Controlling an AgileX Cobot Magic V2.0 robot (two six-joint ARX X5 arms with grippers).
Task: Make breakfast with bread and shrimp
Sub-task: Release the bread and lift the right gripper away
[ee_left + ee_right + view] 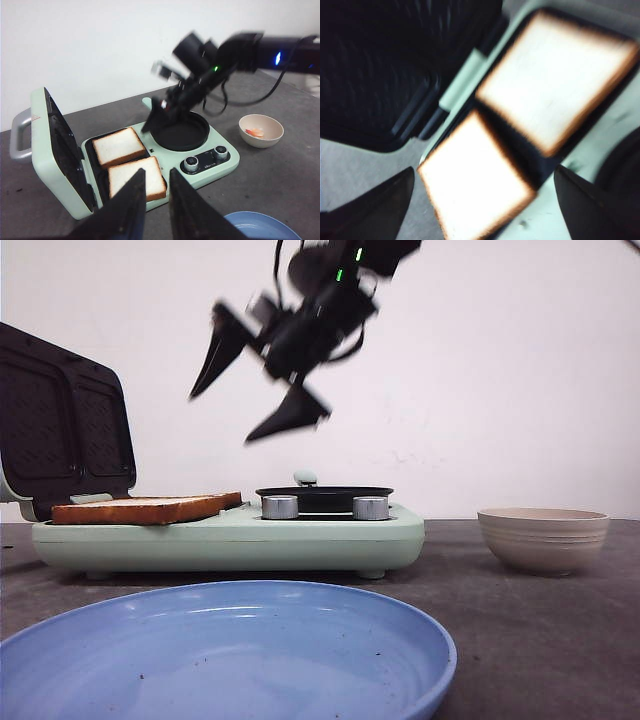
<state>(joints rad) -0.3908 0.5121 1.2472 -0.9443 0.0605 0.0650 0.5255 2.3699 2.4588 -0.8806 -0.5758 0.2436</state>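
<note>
The two bread slices [129, 161] lie flat, side by side, in the sandwich maker's [200, 172] open tray beside its raised lid, directly below your right gripper [262, 388], which hangs wide-jawed and empty, nearer than the near-closed left gripper [156, 200].

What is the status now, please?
Right hand open above the bread. Left hand nearly closed, empty. Shrimp in bowl. Nothing in the way.
</note>
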